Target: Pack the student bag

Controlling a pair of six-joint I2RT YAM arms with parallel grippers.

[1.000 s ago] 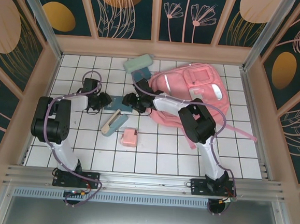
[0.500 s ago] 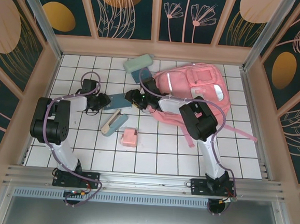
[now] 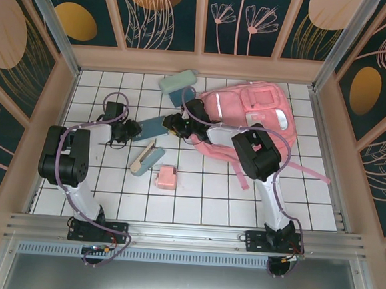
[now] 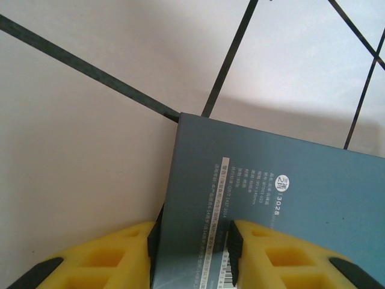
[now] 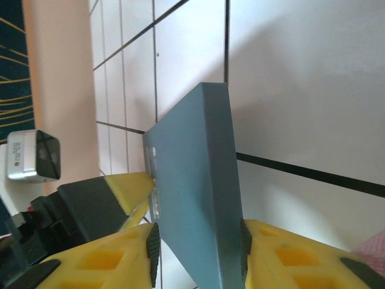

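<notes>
Student bag (image 3: 249, 115) lies right. Right hand (image 3: 174, 124) has just clamped the blue notebook (image 3: 151, 126) that left hand (image 3: 128, 131) does not hold yet; we can load it.

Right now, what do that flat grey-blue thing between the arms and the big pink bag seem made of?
The flat grey-blue thing looks like matte card or a paper-covered book: crisp corners, small print, no shine. The student bag looks like soft woven fabric: it slumps and creases; its pale strips look glossier, perhaps reflective.
</notes>
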